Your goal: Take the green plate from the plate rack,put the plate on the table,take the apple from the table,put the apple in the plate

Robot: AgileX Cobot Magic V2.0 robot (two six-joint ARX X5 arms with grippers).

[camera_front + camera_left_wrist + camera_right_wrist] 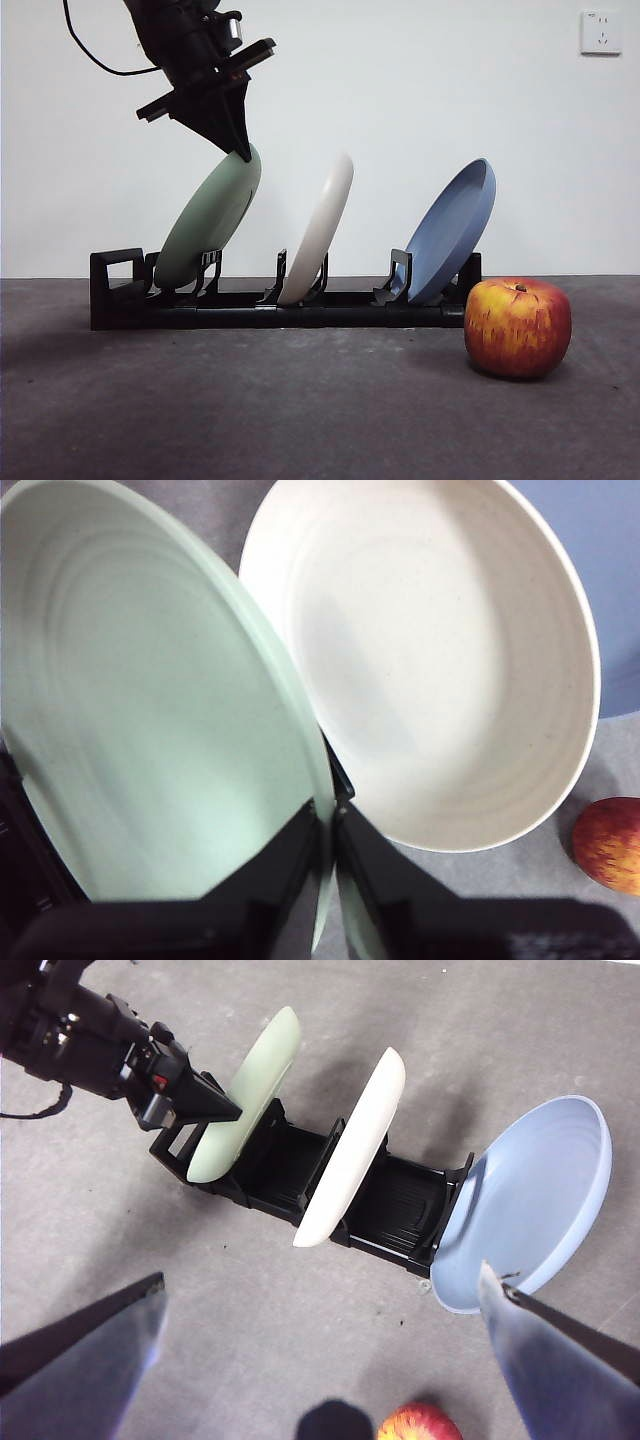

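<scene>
— So where is the left gripper [238,148]?

— High at the top rim of the green plate [208,222]. Its 2 black jaws are pinched on that rim, one on each face; the left wrist view shows the thin edge running between them.

— Is the plate out of the plate rack [270,300]?

— No. Its lower edge sits in the rack's slot nearest the squared loop handle, and it leans toward the cream-white plate [322,226] in the middle slot. The 2 plates stay apart in the front view.

— And the 3rd one?

— The blue plate [452,230] stands at the rack's far end from the handle, tilted the same way, hollow side facing toward the others.

— Where is the apple [518,326]?

— Resting on the table [250,410], stem dimple up, just beside the blue-plate end of the rack and a little nearer the front camera. I cannot tell whether it touches the rack. The left wrist view catches a slice of it [610,844] past the cream-white plate.

— What about the right gripper [320,1360]?

— It hangs well above the table, looking down on the whole rack, its 2 jaws spread wide with nothing between them. The apple's top shows just below it in that view.
</scene>
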